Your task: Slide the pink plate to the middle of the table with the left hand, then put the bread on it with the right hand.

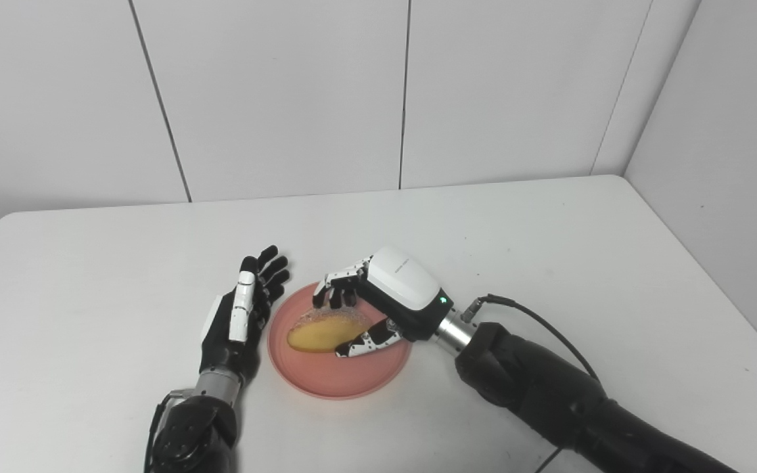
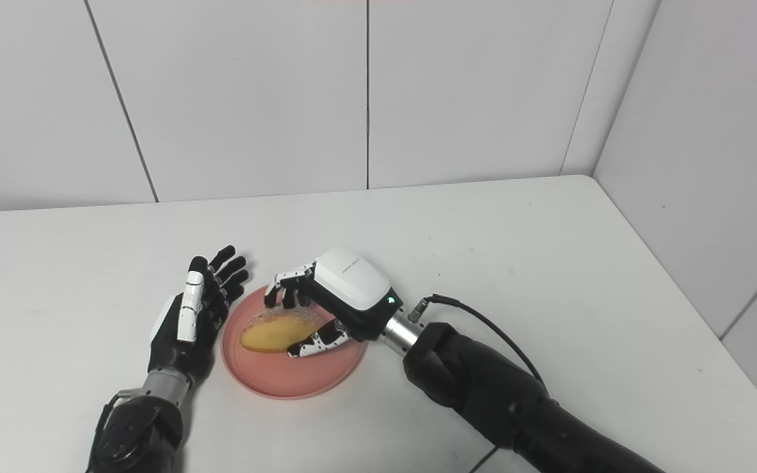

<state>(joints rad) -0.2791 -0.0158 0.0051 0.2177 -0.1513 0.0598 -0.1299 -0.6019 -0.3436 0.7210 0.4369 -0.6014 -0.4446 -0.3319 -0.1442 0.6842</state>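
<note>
While the bread (image 1: 321, 332) lies on the pink plate (image 1: 339, 378), the right hand (image 1: 378, 299) is curled around it: the fingers (image 1: 338, 284) arch over its far side and the thumb lies along its near edge, so the bread sits between them. Whether the fingers press on the crust or merely stand close to it cannot be told from either view. The bread is an oblong, golden piece with a pale, sugary top, lying across the plate's left half with its long axis running left to right.

The plate rests flat on the white bench (image 1: 549, 263), near the front and a little left of centre. Just beside the plate's left rim stands the left hand (image 2: 188, 315), on its edge with the palm turned toward the plate, its fingers (image 2: 224, 272) straight and slightly spread, holding nothing. Whether the palm touches the rim is unclear; the two are at least very close.

Both dark forearms come up from the bottom edge, and a thin black cable (image 1: 536, 318) loops off the right wrist. Pale wall panels stand behind the bench.
</note>
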